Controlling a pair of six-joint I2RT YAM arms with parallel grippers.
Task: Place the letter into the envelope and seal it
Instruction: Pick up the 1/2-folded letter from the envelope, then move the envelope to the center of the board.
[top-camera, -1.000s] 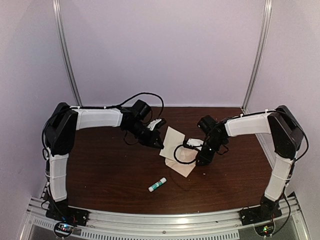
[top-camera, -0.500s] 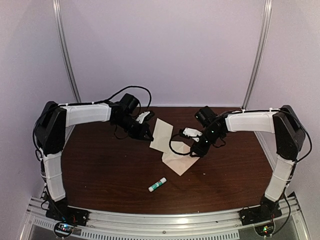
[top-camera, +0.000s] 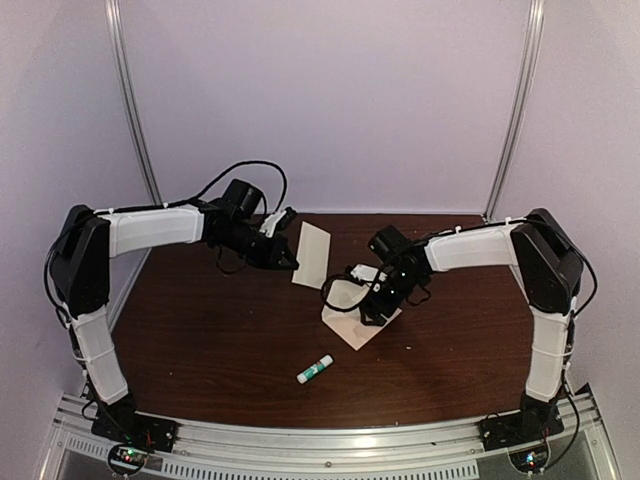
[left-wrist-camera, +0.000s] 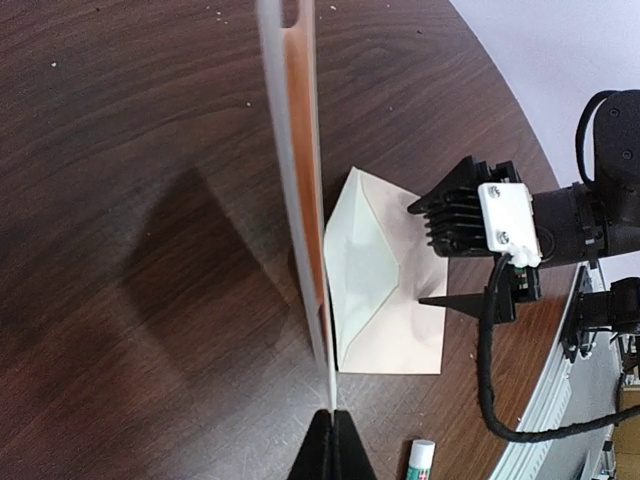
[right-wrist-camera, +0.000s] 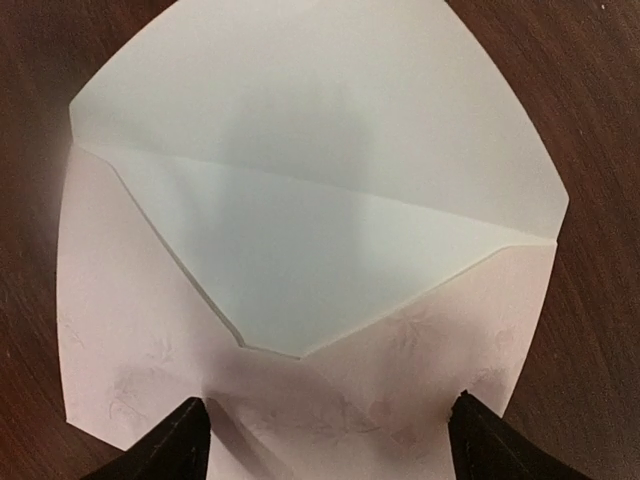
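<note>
The letter is a pale sheet held up off the table, standing on edge. My left gripper is shut on its near-left edge. In the left wrist view the letter shows edge-on, pinched at the fingertips of the left gripper. The envelope lies flat on the table with its triangular flap open, and it also shows in the left wrist view. My right gripper is open right over the envelope. In the right wrist view the right gripper straddles the lower body of the envelope, its fingertips at the paper.
A glue stick with a white cap lies on the brown table in front of the envelope; it also shows in the left wrist view. Upright frame posts stand at the back left and back right.
My left gripper has carried the letter up and toward the back left, clear of the envelope. My right gripper has moved left onto the envelope, which shifted slightly left.
</note>
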